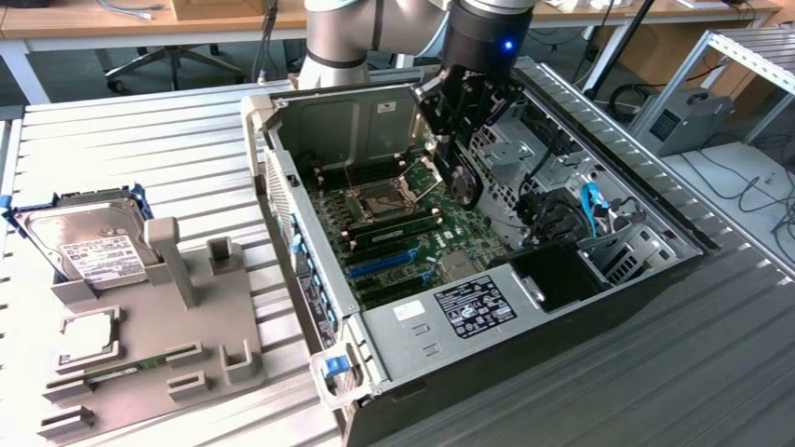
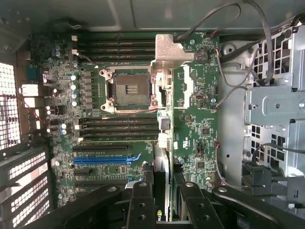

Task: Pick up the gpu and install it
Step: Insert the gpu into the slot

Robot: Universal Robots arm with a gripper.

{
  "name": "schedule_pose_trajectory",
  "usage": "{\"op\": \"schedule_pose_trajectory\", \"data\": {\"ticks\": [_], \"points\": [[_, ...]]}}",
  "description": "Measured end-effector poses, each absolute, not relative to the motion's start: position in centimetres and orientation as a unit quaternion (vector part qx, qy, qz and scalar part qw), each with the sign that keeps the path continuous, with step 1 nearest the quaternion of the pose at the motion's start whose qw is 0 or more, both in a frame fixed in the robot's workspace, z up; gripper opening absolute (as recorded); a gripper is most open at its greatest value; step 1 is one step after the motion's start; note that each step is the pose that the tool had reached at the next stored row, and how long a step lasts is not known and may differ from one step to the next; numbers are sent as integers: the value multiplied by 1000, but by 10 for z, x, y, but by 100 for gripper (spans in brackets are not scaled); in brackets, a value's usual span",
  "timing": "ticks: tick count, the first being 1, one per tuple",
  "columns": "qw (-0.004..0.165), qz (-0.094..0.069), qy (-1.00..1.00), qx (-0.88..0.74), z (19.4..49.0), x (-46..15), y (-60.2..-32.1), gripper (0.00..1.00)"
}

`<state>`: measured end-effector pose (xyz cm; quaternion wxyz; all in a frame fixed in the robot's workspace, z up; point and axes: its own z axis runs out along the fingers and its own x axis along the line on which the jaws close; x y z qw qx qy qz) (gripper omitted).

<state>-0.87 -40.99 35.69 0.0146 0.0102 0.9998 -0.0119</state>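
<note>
the slatted metal table ran across the scene, and behind it the room held wooden desks and a chair base. at the exterior view's left we counted one grey holder carrying one hard drive. in the middle lay one open computer case with one motherboard inside. over that board the jaws gripped the one gpu, held on edge. at the right, cables trailed on the floor.
</note>
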Motion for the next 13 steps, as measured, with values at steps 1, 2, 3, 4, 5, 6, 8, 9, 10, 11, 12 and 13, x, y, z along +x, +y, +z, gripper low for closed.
{"op": "schedule_pose_trajectory", "data": {"ticks": [1, 2, 3, 4, 5, 6, 8, 9, 10, 11, 12, 13], "points": [[15, -12, 1000, 9, 357, -9, -410, 26], [15, -12, 1000, 8, 357, -9, -410, 26], [15, -12, 1000, 7, 357, -9, -410, 26], [15, -12, 1000, 5, 357, -9, -410, 26], [15, -12, 1000, 4, 357, -9, -410, 26], [15, -12, 1000, 3, 357, -9, -410, 26], [15, -12, 1000, 0, 357, -9, -410, 26], [15, -12, 1000, -1, 357, -9, -410, 26], [15, -12, 1000, -1, 357, -9, -410, 26], [15, -12, 1000, -3, 357, -9, -410, 26], [15, -12, 1000, -4, 357, -9, -410, 26], [15, -12, 1000, -5, 357, -9, -410, 26]]}}
